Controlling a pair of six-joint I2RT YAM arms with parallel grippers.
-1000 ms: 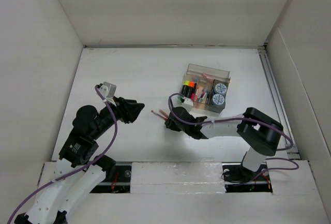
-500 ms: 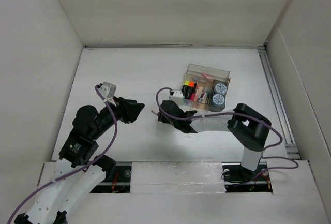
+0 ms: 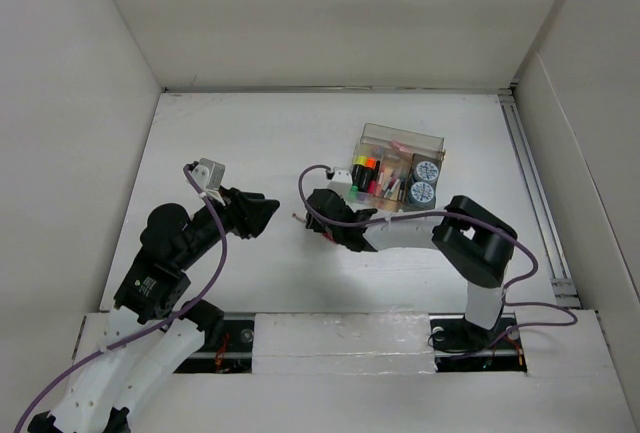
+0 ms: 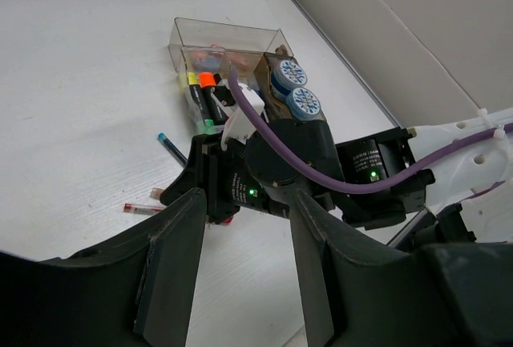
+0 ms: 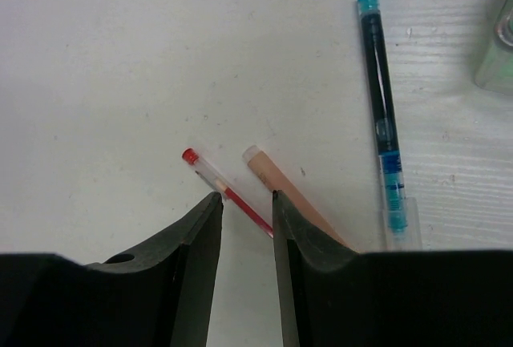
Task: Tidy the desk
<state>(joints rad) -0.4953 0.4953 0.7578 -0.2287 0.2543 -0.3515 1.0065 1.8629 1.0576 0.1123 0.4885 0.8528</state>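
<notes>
On the white desk (image 3: pixel 250 143) three pens lie loose: a red pen (image 5: pixel 228 195), a tan pen (image 5: pixel 280 179) and a teal pen (image 5: pixel 383 114). My right gripper (image 5: pixel 244 196) hangs low over them, open by a narrow gap. The red pen's shaft runs under that gap, and the right fingertip sits at the tan pen's edge. In the top view this gripper (image 3: pixel 318 215) is just left of the clear organizer box (image 3: pixel 400 178). My left gripper (image 4: pixel 244 199) is open and empty, raised at the desk's left (image 3: pixel 262 211) and pointing at the right gripper.
The organizer (image 4: pixel 232 66) holds highlighters (image 3: pixel 362 168), small items and two blue round rolls (image 3: pixel 424 181). White panel walls bound the desk at the back, left and right. A rail (image 3: pixel 530 193) runs along the right edge. The right arm's purple cable (image 3: pixel 330 188) loops over its wrist.
The right arm has swung away and slightly left, keeping its gripper near the pens. The left arm has not moved.
</notes>
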